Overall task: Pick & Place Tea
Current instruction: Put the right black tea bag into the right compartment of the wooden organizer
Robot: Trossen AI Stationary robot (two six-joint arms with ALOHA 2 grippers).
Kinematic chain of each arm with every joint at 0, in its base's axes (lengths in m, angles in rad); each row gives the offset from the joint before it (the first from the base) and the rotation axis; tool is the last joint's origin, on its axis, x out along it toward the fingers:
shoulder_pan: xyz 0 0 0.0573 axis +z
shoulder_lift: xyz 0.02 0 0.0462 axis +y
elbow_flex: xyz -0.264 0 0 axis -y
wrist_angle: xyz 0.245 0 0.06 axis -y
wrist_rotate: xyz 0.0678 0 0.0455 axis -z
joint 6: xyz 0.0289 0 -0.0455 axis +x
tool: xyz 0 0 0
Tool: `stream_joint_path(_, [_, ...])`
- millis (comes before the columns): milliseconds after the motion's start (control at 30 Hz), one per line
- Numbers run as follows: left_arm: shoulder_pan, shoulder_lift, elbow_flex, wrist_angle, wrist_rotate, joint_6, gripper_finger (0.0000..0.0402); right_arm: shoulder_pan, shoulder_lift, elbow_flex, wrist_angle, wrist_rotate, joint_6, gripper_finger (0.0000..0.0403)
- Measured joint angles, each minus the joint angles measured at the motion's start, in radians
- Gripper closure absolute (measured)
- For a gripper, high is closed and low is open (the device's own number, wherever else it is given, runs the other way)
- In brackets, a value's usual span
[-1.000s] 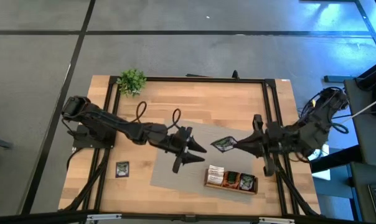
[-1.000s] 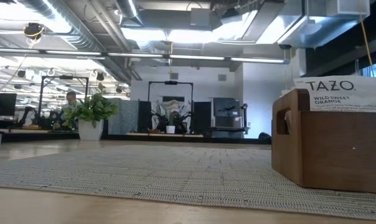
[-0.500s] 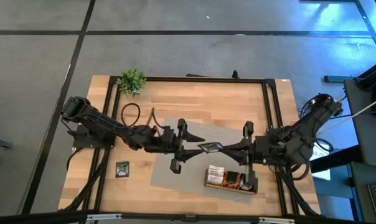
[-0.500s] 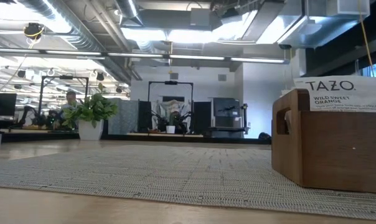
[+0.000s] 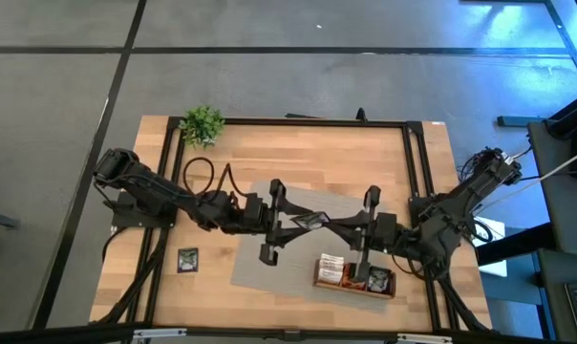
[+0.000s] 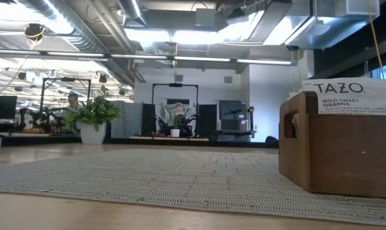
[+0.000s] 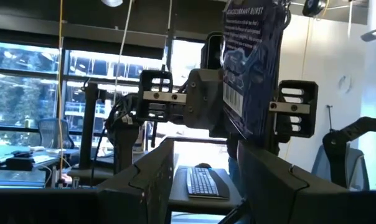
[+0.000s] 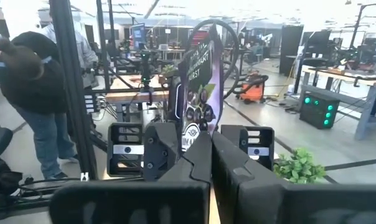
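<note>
A dark purple tea sachet [image 5: 308, 222] hangs in the air above the grey mat [image 5: 269, 263], between my two grippers. My right gripper [image 5: 327, 226] is shut on it, reaching in level from the table's right. My left gripper [image 5: 288, 225] faces it from the left, open, with one finger [image 7: 144, 180] on each side of the sachet's [image 7: 250, 68] free end, not closed on it. More sachets [image 5: 331, 268] stand in the wooden tray [image 5: 357, 287] at the near right, a white one [image 6: 349, 96] among them. One dark sachet [image 5: 187, 259] lies flat on the bare wood at the near left. My right gripper pinches the sachet between its two shut fingers [image 8: 197, 162], by the edge nearest that arm [image 8: 199, 127]. The fingers come in level from the table's right. The sachet stands on edge beyond the fingertips, clear of the mat and the tray.
A small potted plant [image 5: 202, 124] stands at the far left corner. A black frame [image 5: 408, 172] runs round the table top. The low view shows the mat [image 6: 180, 172] and the tray's end [image 6: 337, 147], neither gripper. A person [image 8: 32, 93] stands in the room beyond.
My right gripper has carried the sachet toward the table's left, from beside the tray's far side to the middle of the mat, up to my left gripper. My left gripper has rolled and tipped upward, staying open, so its fingers now flank the sachet.
</note>
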Motion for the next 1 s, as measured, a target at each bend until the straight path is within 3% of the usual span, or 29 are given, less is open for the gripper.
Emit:
stream_joint_path(233, [-0.004,0.000,0.000,0.003,0.041,-0.007,0.0229,-0.003,-0.001,0.000,0.034,0.026,-0.056,0.0397])
stream_joint_path(667, [0.001,0.000,0.001,0.099,0.027,0.033,0.0234,-0.024,0.008,0.000,0.020,0.016,0.000,0.0397])
stream_joint_path(1000, [0.003,0.000,0.001,0.105,0.047,0.038,0.0326,-0.037,0.011,0.000,0.016,0.014,-0.002,0.0397])
